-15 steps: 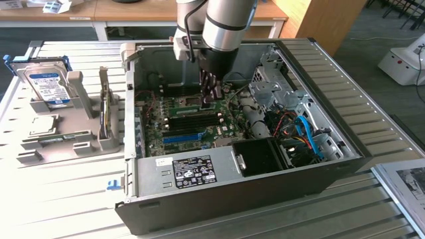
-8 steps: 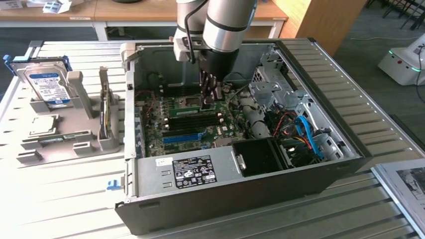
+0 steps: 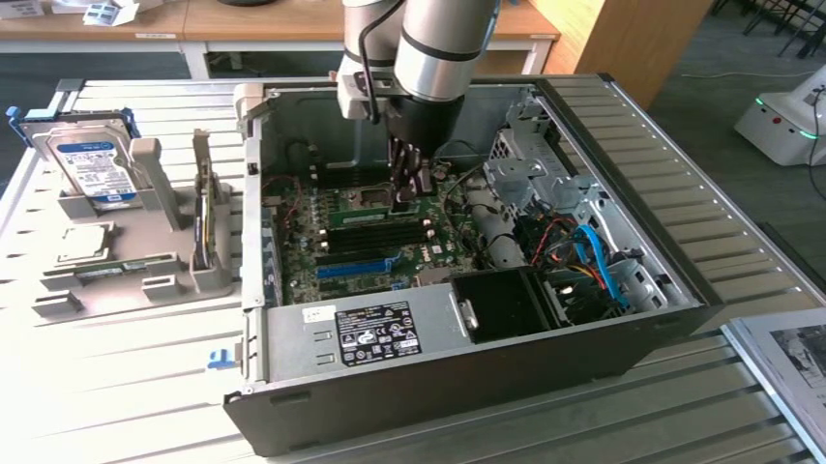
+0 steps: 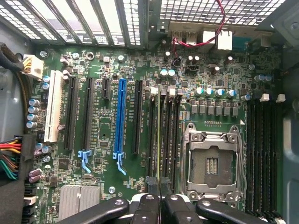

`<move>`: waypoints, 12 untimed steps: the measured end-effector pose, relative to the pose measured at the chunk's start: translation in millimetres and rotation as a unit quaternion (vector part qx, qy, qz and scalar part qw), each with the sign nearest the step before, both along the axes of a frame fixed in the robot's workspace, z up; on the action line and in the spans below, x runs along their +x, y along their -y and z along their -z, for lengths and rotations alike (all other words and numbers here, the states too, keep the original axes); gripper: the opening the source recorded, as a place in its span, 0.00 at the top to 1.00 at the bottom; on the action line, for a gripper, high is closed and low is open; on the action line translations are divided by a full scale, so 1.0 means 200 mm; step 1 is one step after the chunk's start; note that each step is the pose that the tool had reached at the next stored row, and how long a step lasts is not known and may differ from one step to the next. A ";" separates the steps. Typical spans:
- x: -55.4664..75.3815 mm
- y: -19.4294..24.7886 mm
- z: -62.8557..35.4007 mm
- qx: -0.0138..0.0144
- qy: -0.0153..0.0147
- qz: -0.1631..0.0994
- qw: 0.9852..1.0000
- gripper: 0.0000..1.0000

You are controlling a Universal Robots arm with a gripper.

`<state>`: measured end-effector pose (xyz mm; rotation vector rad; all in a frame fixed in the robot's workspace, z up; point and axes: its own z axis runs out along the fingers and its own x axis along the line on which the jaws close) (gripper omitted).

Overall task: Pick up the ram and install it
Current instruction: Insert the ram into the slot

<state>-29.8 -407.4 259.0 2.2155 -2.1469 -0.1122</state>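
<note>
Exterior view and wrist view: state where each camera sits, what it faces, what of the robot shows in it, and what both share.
Exterior view: off the arm, above and outside the open computer case, looking down at a slant into it; the arm and gripper show.
Wrist view: on the wrist, looking along the gripper onto the motherboard; its fingers show.
Shared: the ram in the shut gripper, and the empty processor socket.

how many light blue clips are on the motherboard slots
2: one light blue clip at the end of a black slot, the other at the end of the blue slot; more may be hidden.
</note>
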 end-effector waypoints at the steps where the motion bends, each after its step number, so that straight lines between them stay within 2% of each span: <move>1: 0.00 0.000 0.000 0.000 0.000 0.000 1.000 0.89; 9: 0.00 0.025 0.001 0.000 0.000 0.000 1.000 0.89; 12: 0.00 0.025 0.001 0.000 0.000 0.000 1.000 0.89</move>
